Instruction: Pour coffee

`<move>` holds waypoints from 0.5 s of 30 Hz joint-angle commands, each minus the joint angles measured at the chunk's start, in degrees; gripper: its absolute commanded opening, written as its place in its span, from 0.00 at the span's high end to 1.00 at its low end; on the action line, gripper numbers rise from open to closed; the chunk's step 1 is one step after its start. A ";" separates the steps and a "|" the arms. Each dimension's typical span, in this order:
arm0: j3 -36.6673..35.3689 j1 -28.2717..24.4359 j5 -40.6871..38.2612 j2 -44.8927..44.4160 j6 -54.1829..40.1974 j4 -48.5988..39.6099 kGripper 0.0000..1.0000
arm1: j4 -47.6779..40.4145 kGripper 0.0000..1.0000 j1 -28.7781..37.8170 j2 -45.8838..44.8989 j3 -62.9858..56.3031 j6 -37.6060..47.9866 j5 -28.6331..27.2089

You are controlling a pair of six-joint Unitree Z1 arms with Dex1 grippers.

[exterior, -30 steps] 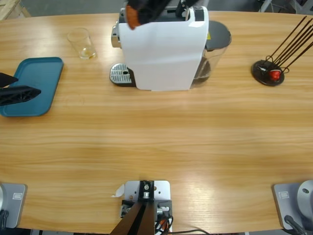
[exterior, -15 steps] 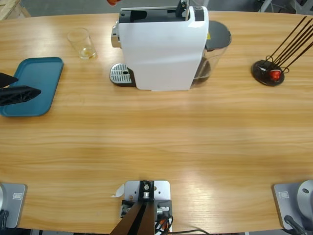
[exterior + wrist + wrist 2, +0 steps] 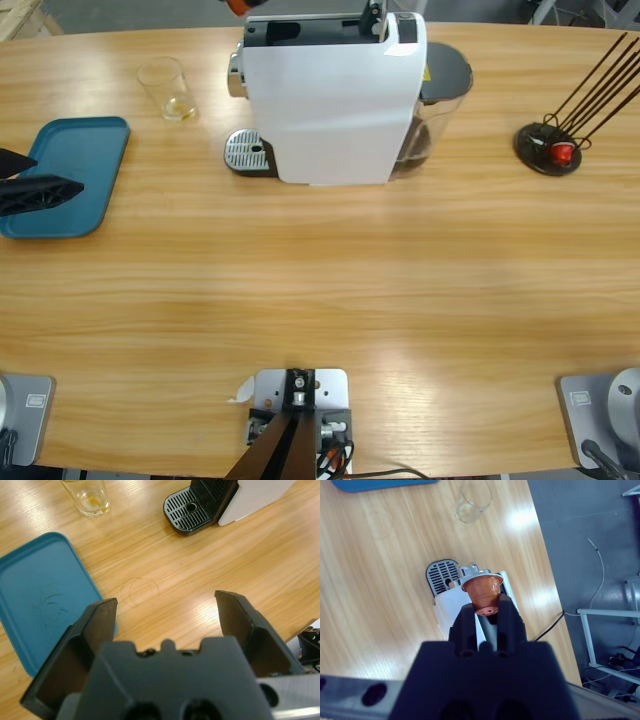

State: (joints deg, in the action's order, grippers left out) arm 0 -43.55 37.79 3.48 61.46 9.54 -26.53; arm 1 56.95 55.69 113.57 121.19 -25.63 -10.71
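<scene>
Wooden table [image 3: 320, 290], capsule [image 3: 482, 591] in right pincer [image 3: 485, 611]

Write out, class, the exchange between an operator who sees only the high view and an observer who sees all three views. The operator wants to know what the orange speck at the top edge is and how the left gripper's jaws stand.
Operator: What is that orange speck at the top edge, behind the machine?
Observer: It is a copper-brown coffee capsule, clamped in the right gripper. The right wrist view looks down past it onto the coffee machine.
Operator: And the left gripper at the blue tray, open or shut?
Observer: The left gripper is wide open and empty, partly over the blue tray.
</scene>
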 commanded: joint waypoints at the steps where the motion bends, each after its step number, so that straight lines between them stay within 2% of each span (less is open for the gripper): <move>1: 2.43 0.53 -0.93 -0.38 -0.44 0.60 0.17 | -6.99 1.00 -2.24 -3.50 -11.97 -1.19 0.83; 5: 2.43 0.53 -0.93 -0.31 -0.47 0.60 0.17 | -9.08 1.00 -3.27 -5.45 -15.03 -1.79 0.69; 15: 2.50 0.53 -1.02 -0.17 -0.40 0.60 0.17 | -10.19 1.00 -3.75 -4.62 -13.13 -3.78 0.90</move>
State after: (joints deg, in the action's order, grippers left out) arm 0 -43.32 37.79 3.46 61.46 9.54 -26.52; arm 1 47.81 52.67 108.70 108.36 -27.61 -10.71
